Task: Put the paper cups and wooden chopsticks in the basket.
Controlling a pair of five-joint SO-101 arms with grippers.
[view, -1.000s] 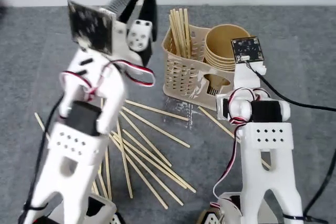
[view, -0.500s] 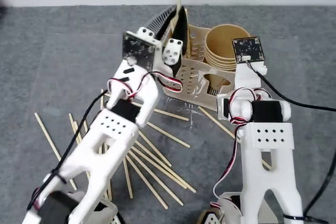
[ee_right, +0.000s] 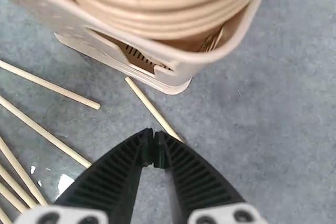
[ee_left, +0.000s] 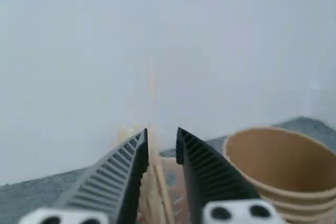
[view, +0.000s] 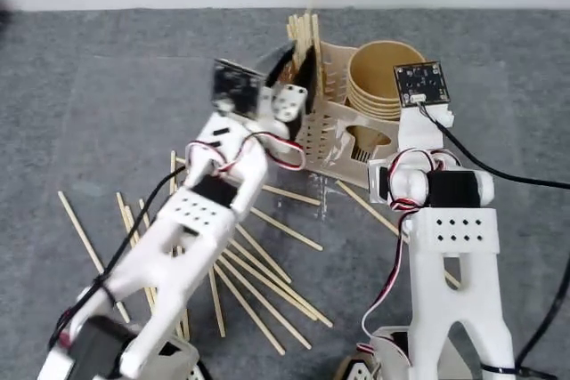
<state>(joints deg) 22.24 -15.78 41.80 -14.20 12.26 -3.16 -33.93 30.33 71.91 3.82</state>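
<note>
A beige slotted basket [view: 331,135] stands at the back of the grey mat. A stack of paper cups [view: 383,73] sits in its right half and several wooden chopsticks [view: 303,37] stand in its left half. My left gripper [view: 299,67] hangs over that left half, open, with a blurred upright chopstick [ee_left: 153,90] loose between its black fingers. The cup stack [ee_left: 275,166] shows beside the left gripper [ee_left: 161,131]. My right gripper [ee_right: 154,148] is shut and holds nothing. It hovers low over the mat in front of the basket [ee_right: 157,74], next to a loose chopstick [ee_right: 152,108].
Several loose chopsticks [view: 267,273] lie fanned over the mat between the two arm bases, and more lie at the left [view: 85,238]. One lies under the right arm [view: 370,206]. A white wall runs behind the basket.
My left arm swung right from beside the basket to over its chopstick half, carrying an upright chopstick. Its fingers have now parted and the chopstick sits lower and blurred. The right arm kept still.
</note>
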